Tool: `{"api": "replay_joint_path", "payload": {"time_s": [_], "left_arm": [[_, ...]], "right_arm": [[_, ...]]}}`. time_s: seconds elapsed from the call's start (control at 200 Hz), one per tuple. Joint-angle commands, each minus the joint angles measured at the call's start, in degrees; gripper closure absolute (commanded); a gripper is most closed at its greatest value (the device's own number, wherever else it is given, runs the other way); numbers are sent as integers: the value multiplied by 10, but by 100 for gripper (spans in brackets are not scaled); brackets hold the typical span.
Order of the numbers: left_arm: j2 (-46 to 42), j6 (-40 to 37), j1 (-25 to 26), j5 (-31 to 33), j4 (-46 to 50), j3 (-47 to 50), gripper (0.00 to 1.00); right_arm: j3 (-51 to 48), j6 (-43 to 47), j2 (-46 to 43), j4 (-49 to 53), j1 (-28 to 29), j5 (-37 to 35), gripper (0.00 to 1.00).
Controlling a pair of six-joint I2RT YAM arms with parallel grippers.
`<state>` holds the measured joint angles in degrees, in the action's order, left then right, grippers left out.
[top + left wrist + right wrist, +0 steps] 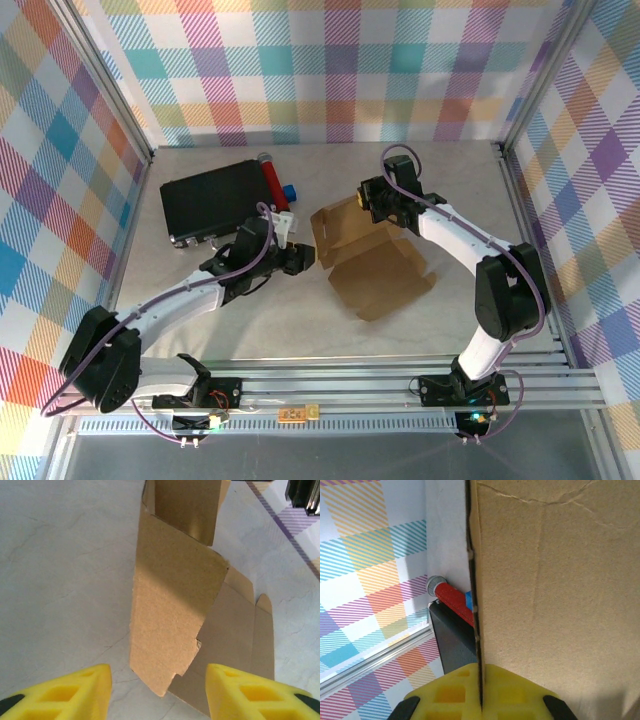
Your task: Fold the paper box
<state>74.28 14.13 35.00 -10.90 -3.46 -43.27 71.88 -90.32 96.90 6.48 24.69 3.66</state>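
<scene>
While the right gripper (481,692) clamps a raised flap (545,580) of the paper box (375,270), which lies mid-table (450,180), the left gripper (159,690) stands open just before another upright flap (170,620). If it closes off-centre, this flap may crumple or tear.

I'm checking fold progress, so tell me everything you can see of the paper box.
The paper box is plain brown cardboard, a die-cut sheet with flaps and tabs, only partly folded. Its main panel lies flat on the table, mid-scene; a side panel stands upright, its lower edge notched. The right gripper pinches a raised far flap between its shut yellow fingers. The left gripper is open, its fingers either side of the upright panel's lower corner with gaps showing.
</scene>
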Motion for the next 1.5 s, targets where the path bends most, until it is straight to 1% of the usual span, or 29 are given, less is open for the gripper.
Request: {"api": "replay_joint_path", "payload": {"time_s": [0.0, 0.05, 0.13, 0.21, 0.255, 0.38, 0.51, 0.555, 0.72, 0.76, 0.835, 0.91, 1.01, 1.085, 1.14, 1.16, 1.2, 1.24, 1.265, 1.285, 1.315, 1.36, 1.39, 1.43, 1.495], "left_arm": [[-4, -17, 16, 2, -34, -34, 34], [-5, -20, 29, 27, -24, -40, 30], [-3, -17, 44, 63, -16, -45, 28], [11, -14, 55, 108, -5, -48, 27], [24, -14, 61, 143, 13, -58, 29], [62, -7, 77, 242, 49, -94, 39], [94, -4, 90, 260, 40, -116, 48], [106, -7, 101, 279, 43, -126, 54], [143, 3, 131, 402, 71, -144, 77], [151, 6, 135, 434, 81, -147, 83], [174, 28, 143, 518, 118, -172, 95], [200, 43, 145, 564, 144, -195, 100], [237, 76, 151, 626, 185, -233, 100], [259, 116, 152, 654, 238, -266, 100], [269, 141, 154, 658, 267, -286, 100], [271, 146, 153, 653, 273, -290, 97], [270, 153, 154, 635, 278, -296, 84], [260, 157, 154, 614, 278, -295, 67], [251, 159, 154, 602, 275, -292, 54], [243, 160, 154, 590, 271, -288, 45], [224, 160, 154, 574, 264, -278, 37], [186, 159, 153, 550, 249, -256, 31], [153, 147, 149, 520, 224, -231, 30], [103, 125, 139, 464, 172, -187, 30], [16, 100, 107, 349, 109, -112, 33]], "right_arm": [[-5, 11, -25, -9, -1, 6, 100], [-6, 9, -25, -8, -1, 6, 100], [-6, 5, -26, -7, -1, 6, 100], [-8, 1, -27, -7, -1, 6, 100], [-9, -1, -28, -8, -1, 6, 100], [-14, -5, -32, -14, 1, 6, 100], [-39, 4, -46, -48, 3, 1, 100], [-57, 7, -52, -75, 4, -1, 100], [-132, -5, -61, -197, 7, 6, 100], [-143, -10, -60, -214, 7, 9, 100], [-150, -11, -61, -228, 10, 11, 100], [-150, -11, -60, -231, 15, 11, 100], [-149, -21, -53, -241, 21, 7, 100], [-144, -26, -47, -243, 23, 4, 100], [-140, -25, -43, -244, 23, 2, 100], [-138, -25, -41, -244, 24, 0, 100], [-136, -24, -39, -247, 23, -3, 100], [-135, -20, -35, -251, 22, -4, 100], [-135, -16, -32, -256, 21, -4, 100], [-135, -13, -29, -259, 20, -2, 100], [-137, -8, -23, -266, 19, 0, 100], [-143, -3, -13, -293, 16, 6, 100], [-150, 0, -5, -322, 14, 12, 100], [-160, 4, 8, -366, 11, 24, 100], [-170, 12, 26, -420, 6, 46, 100]]}}
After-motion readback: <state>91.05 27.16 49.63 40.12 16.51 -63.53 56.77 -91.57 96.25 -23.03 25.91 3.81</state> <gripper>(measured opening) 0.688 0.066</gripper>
